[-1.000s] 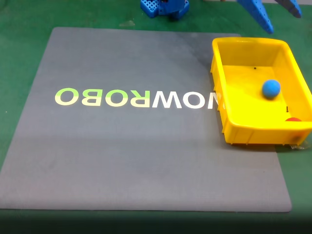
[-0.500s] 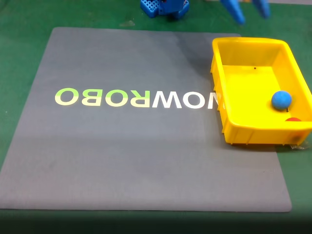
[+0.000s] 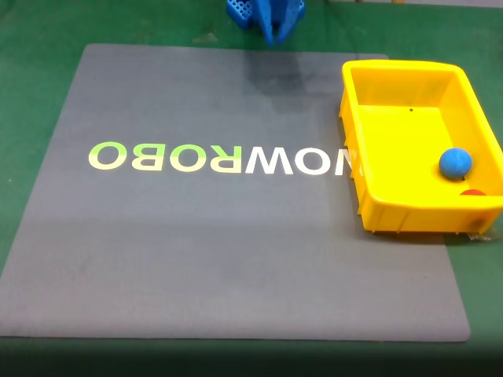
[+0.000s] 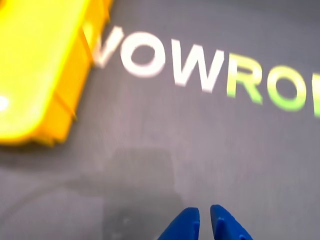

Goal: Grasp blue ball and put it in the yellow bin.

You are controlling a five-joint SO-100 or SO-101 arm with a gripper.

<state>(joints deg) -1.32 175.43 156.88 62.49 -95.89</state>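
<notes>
The blue ball (image 3: 455, 162) lies inside the yellow bin (image 3: 401, 67), near its right wall, in the fixed view. A smaller red ball (image 3: 472, 192) sits just in front of it in the bin's near right corner. My blue gripper (image 3: 271, 31) hangs at the top edge of that view, well left of the bin and above the mat's far edge. In the wrist view its fingertips (image 4: 204, 220) come in from the bottom, nearly touching, with nothing between them. The bin (image 4: 40, 75) appears blurred at the upper left there.
A grey mat (image 3: 196, 251) with large white and green letters (image 3: 220, 159) covers most of the green table (image 3: 31, 71). The bin stands on the mat's right side. The arm's blue base (image 3: 244, 11) is at the top edge.
The gripper has swung left from above the bin toward the base and its fingers have closed. The blue ball rolled from the bin's middle to its right wall and stopped.
</notes>
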